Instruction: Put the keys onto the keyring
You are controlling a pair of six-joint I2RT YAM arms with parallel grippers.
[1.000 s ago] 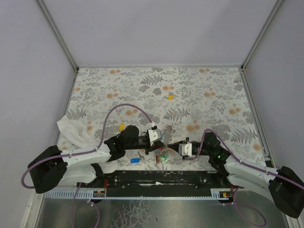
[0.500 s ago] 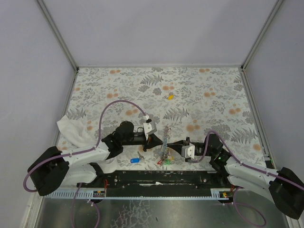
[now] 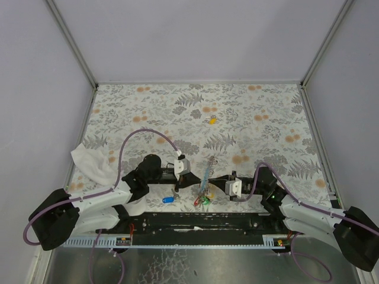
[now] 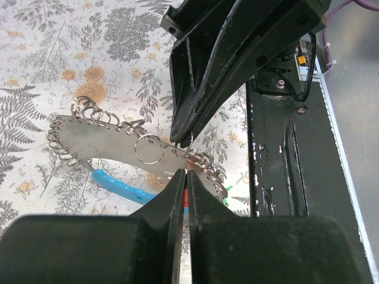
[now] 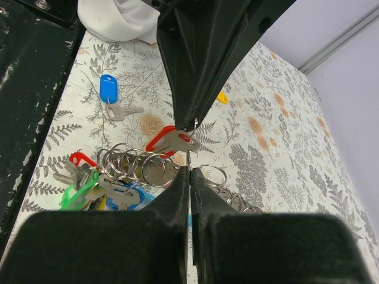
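left gripper (image 4: 185, 177) is sitting low and just left of centre in the top view, its fingers pressed together to a thin slit. by the right wrist view it is pinching the red key (image 5: 169, 139) where head meets blade. right gripper (image 5: 189, 173) is facing it from just right of centre, tips nearly touching, jaws likewise closed. it is gripping the keyring (image 5: 136, 164) at its coil, beside the small ring (image 4: 149, 149). the coiled cord is stretching up and to the right from the grippers in the top view, and its light-blue end piece (image 4: 121, 186) is showing under it. the cluster of keys (image 5: 89, 183) is hanging on the coil at the lower left of the right wrist view. a blue key (image 5: 108, 89) is lying loose on the table (image 3: 266, 106) left of the grippers. a yellow key (image 3: 212, 120) is lying well apart in the upper centre. a white cloth (image 3: 89, 161) is resting at the left edge.
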